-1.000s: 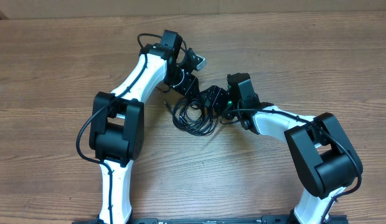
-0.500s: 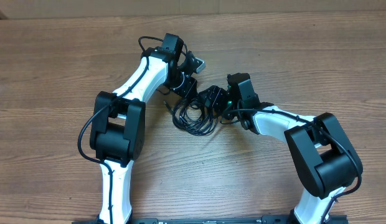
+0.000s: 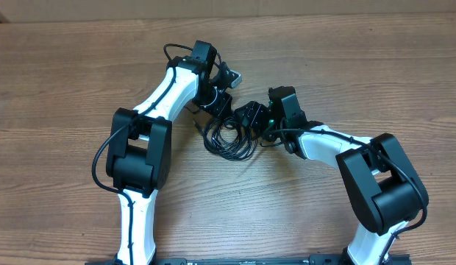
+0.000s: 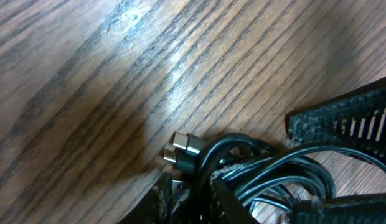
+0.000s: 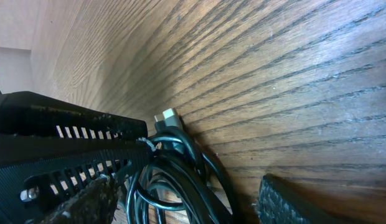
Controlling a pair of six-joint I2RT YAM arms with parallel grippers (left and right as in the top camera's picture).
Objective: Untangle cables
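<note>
The cables (image 3: 229,138) lie as a bunch of thin black loops on the wooden table between both arms. My left gripper (image 3: 222,105) reaches into the bunch's far edge. In the left wrist view its fingers (image 4: 163,198) stand narrow, shut on a few cable strands (image 4: 268,168), with silver plug ends (image 4: 183,144) just beyond the tips. My right gripper (image 3: 250,118) sits at the bunch's right side. It is open in the right wrist view, fingers (image 5: 87,202) wide apart, with cable loops (image 5: 174,180) lying loose between them and one plug (image 5: 167,116) ahead.
The two grippers are close together: the right one's slotted finger (image 4: 348,118) shows in the left wrist view, and the left one's (image 5: 68,146) in the right wrist view. Bare wooden table (image 3: 360,66) surrounds the bunch. Both arm bases stand at the near edge.
The left jaws have narrowed a little around the strands and the left wrist has shifted slightly. The right arm and the bunch have not visibly moved.
</note>
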